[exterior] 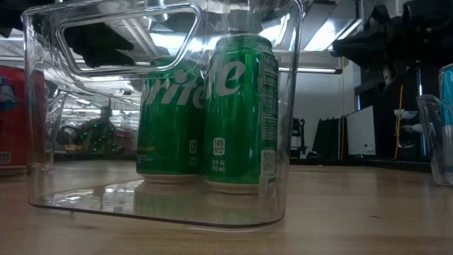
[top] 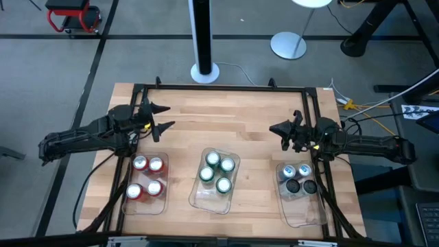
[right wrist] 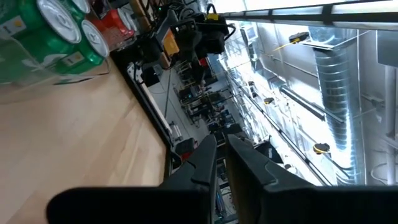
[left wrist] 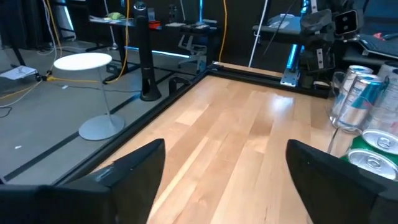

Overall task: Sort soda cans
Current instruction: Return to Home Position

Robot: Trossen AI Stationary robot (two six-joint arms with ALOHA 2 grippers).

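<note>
Four red cans (top: 147,175) stand upright in the left clear tray (top: 130,208). Four green cans (top: 217,171) stand in the middle tray (top: 204,202) and show close up in the low view (exterior: 237,113). Two silver-blue cans (top: 296,171) and two dark cans (top: 300,186) stand in the right tray (top: 306,214). My left gripper (top: 163,117) is open and empty over the table's far left part, beyond the red cans. My right gripper (top: 277,133) is shut and empty over the table's right part, beyond the right tray.
A black frame (top: 226,87) runs along the table's far edge and sides. Bare wood (top: 226,123) lies between the two grippers, beyond the trays. A white lamp base (top: 288,45) and a pole base (top: 204,70) stand on the floor past the far edge.
</note>
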